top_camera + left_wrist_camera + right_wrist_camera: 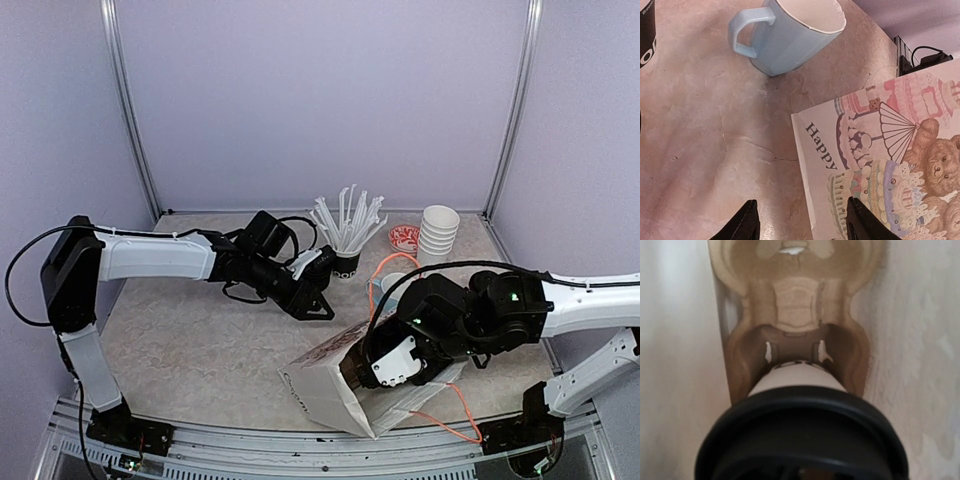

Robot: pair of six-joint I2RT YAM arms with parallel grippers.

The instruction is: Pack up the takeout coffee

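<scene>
**Item: takeout coffee cup, at the mouth of the gift bag**

We recorded the right tool (388,365) clenched on a lidded takeout coffee cup (800,435). The cup's black lid filled the near part of the right wrist view, with the white wall beyond it. The cup sat inside the mouth of the paper gift bag (318,388). The bag lay on its side on the tabletop (190,340), its printed face up, showing "Happy", a cake and a teddy bear. The left tool (802,226) hung released and empty just beside the bag's edge, near the light-blue mug (790,37). We found no second lidded cup in view.

Handling note, in our judgement:
- Carry the cup deeper along the bag's centre line, clear of the paper walls.
- Seat it toward the base, and let go only once it rests.
- The left tool could steady the upper panel so the mouth neither collapses nor slides.
</scene>
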